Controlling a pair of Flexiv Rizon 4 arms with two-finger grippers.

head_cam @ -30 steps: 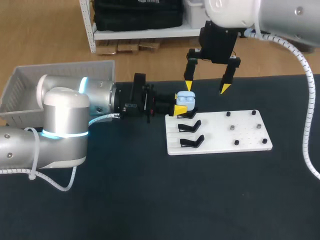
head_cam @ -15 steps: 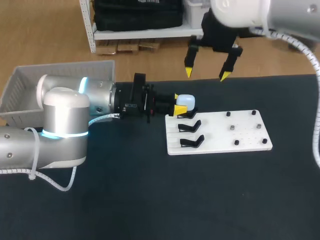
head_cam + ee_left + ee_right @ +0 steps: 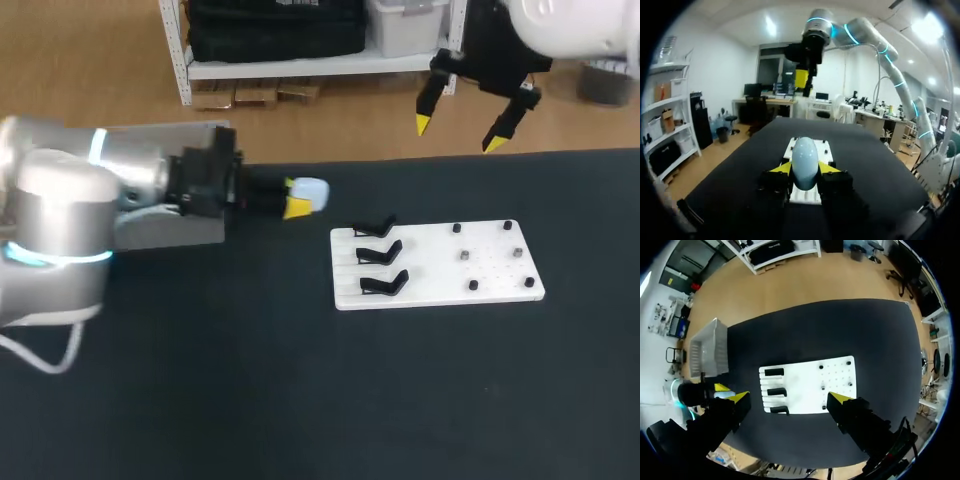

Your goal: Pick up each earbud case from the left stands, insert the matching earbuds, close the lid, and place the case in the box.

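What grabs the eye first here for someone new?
The pale blue earbud case, lid shut, sits clamped in the left jaws above the black table, to the left of the white board. The board's three black stands are bare. The right jaws hang open and empty, high over the table's far edge.

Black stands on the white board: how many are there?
3 stands in a column along the board's left edge: far, middle, near. All empty; the one visible case is in the left gripper.
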